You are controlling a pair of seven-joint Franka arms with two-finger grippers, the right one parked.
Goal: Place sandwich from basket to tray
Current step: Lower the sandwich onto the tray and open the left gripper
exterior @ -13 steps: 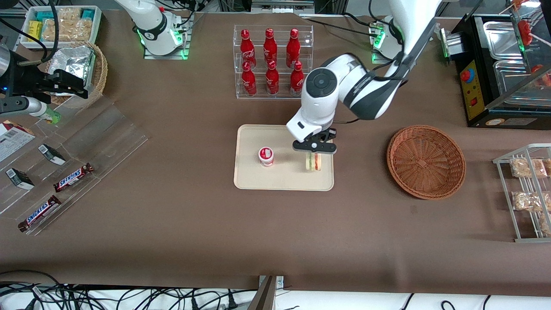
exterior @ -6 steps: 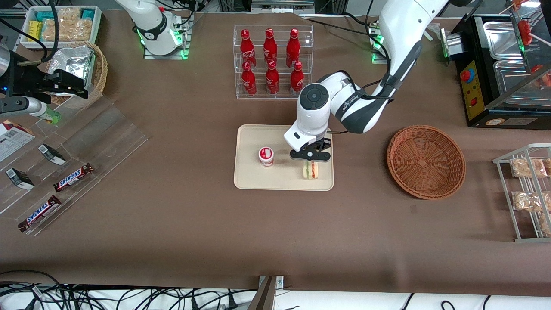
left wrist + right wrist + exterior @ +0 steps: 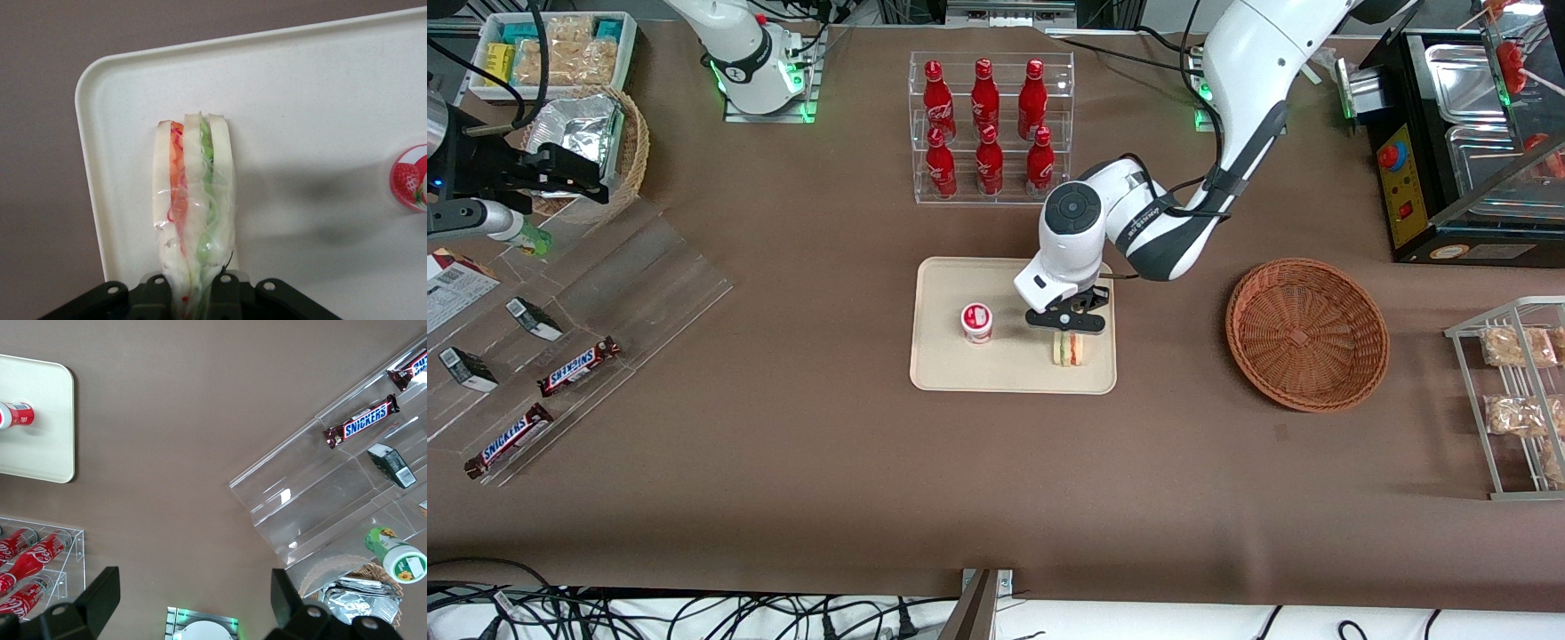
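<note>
Lowered since before, the tool (image 3: pixel 1069 331) grips the sandwich (image 3: pixel 1069 349) on the tray (image 3: pixel 943 373).

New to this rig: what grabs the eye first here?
The gripper sits low over the cream tray, shut on the sandwich, which stands on edge near the tray's corner toward the working arm's end, beside a small strawberry-lidded cup. The reddish wicker basket lies beside the tray. A clear rack of red bottles stands farther from the front camera.
</note>
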